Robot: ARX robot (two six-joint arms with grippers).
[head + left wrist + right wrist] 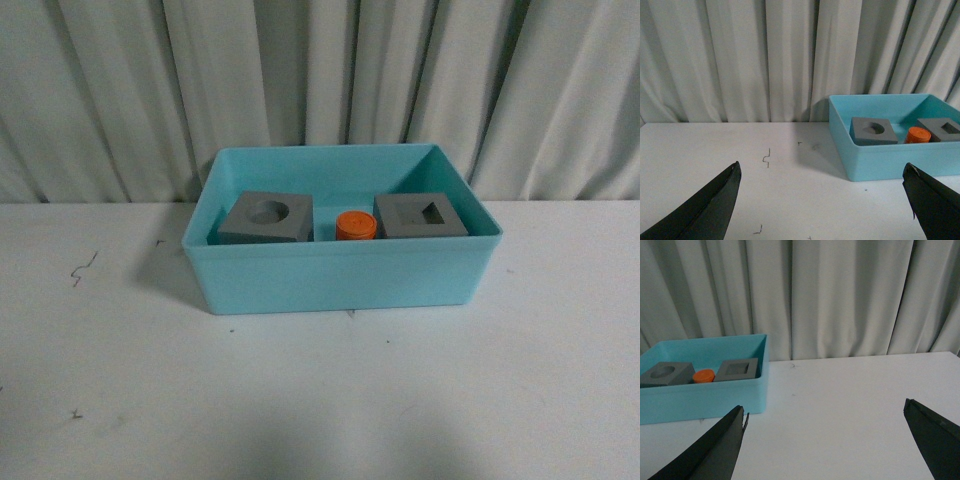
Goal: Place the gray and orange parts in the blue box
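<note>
From the front, the blue box (340, 275) already holds the round-recess gray cube (266, 217) at left, orange cylinder (355, 226) in the middle and rectangular-recess gray cube (421, 216) at right. The left gripper (822, 200) hangs spread wide and empty left of the box. The right gripper (825, 440) is likewise wide and empty to its right, so the task looks finished, calling only for staying clear.
</note>
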